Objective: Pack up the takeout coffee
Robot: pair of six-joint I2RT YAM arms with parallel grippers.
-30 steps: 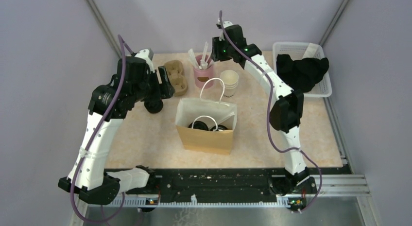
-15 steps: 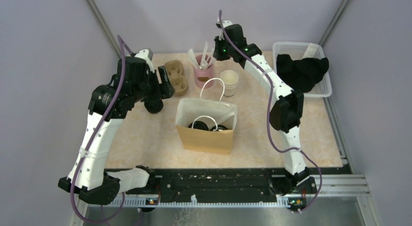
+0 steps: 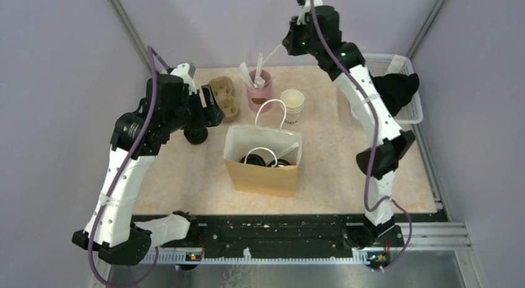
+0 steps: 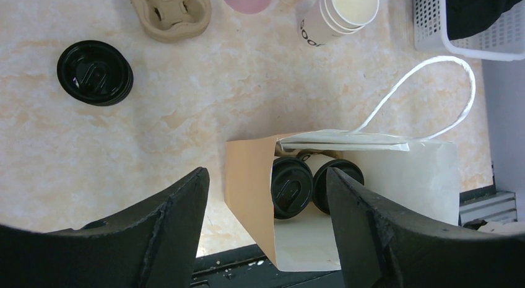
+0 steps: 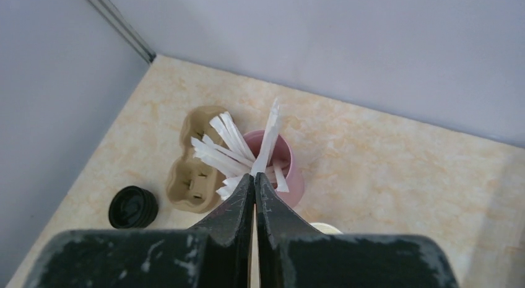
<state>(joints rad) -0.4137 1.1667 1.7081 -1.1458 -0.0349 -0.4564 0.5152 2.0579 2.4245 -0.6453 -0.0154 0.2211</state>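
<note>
Two takeout coffee cups with black lids [image 4: 292, 187] [image 4: 337, 183] stand side by side inside the open brown paper bag [image 4: 247, 176]; from above their lids [image 3: 265, 159] show in the bag [image 3: 260, 176]. My left gripper [image 4: 266, 173] hangs open above the bag's left edge, nothing between its fingers, and sits left of the bag in the top view [image 3: 207, 111]. My right gripper [image 5: 254, 176] is shut on a long white wrapped straw [image 5: 269, 136], held high over the back of the table [image 3: 290, 45], the straw [image 3: 277, 50] slanting down-left.
A pink cup [image 3: 259, 93] holding more white straws stands behind the bag. Left of it lie a brown pulp cup carrier [image 3: 224, 97] and a stack of black lids [image 3: 195, 135]. Lidless white cups [image 3: 292, 104] stand to its right. A white basket [image 3: 408, 117] with black items sits far right.
My right gripper shut on one white straw at the pink cup, then rose and drew back with it. The left arm has barely moved.
</note>
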